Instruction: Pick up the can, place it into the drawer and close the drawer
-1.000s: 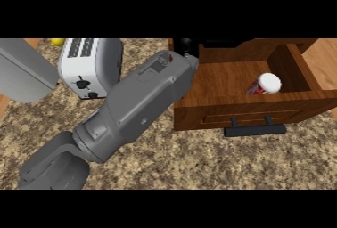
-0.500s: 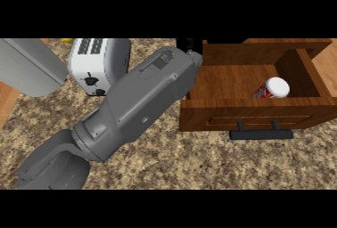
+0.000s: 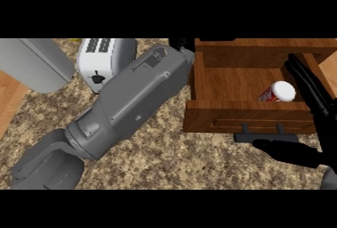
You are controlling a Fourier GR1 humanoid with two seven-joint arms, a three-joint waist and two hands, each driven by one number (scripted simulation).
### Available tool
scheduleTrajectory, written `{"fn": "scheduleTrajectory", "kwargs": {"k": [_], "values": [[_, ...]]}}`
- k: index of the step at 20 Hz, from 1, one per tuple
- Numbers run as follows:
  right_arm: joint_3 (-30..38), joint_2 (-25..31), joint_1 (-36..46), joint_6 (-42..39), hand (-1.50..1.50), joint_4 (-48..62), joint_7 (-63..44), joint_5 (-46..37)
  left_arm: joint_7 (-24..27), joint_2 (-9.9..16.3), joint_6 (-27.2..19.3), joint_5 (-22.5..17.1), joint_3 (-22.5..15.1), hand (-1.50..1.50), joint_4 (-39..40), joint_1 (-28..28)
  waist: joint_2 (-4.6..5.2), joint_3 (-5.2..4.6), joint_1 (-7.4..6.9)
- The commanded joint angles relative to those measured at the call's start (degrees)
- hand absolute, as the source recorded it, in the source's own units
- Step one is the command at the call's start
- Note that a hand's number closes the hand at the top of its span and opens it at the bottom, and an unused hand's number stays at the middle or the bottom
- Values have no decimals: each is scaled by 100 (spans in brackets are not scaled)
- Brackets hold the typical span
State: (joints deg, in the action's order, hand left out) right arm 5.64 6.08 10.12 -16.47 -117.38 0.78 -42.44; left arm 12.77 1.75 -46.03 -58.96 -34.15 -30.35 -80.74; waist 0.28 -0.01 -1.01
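The can, red with a white lid, lies tilted inside the open wooden drawer, against its right wall. My right hand comes in from the right edge, open. Its thumb lies just below the drawer's black handle, and its straight fingers run up along the drawer's right side. My left forearm crosses the view diagonally. Only a small black part of my left hand shows, at the drawer's back left corner.
A white toaster stands at the back, partly behind my left forearm. A grey appliance sits at the far left. The speckled stone counter spreads in front of the drawer, and wooden floor shows past its left edge.
My right hand has come into view at the right, beside the drawer front and handle. The can leans about as before. The left forearm has barely moved.
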Motion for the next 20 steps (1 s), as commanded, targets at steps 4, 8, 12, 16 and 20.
{"fn": "scheduleTrajectory", "kwargs": {"k": [4, 8, 12, 16, 20], "values": [[-808, 35, 1071, 611, -150, 1573, 52, -1357, -363, 477, 127, 236, -72, -150, -429, 319, -27, -3, -112], [-965, 176, 1480, 1135, -150, 2821, 333, -2013, -605, 628, -48, 326, -59, -150, -641, 182, -16, 1, -164], [-780, 283, 2000, 1529, -150, 3856, 435, -2268, -626, 741, -226, 486, -36, -150, -938, 515, -20, 2, -78], [-784, -21, 2234, 2338, -150, 5118, 478, -2575, -994, 1178, -169, 551, -26, -150, -1341, 653, -13, 5, -135], [-570, 22, 2490, 2980, -150, 6073, 639, -2701, -1142, 1399, -397, 746, -133, -150, -2005, 1071, -30, 6, -151]]}}
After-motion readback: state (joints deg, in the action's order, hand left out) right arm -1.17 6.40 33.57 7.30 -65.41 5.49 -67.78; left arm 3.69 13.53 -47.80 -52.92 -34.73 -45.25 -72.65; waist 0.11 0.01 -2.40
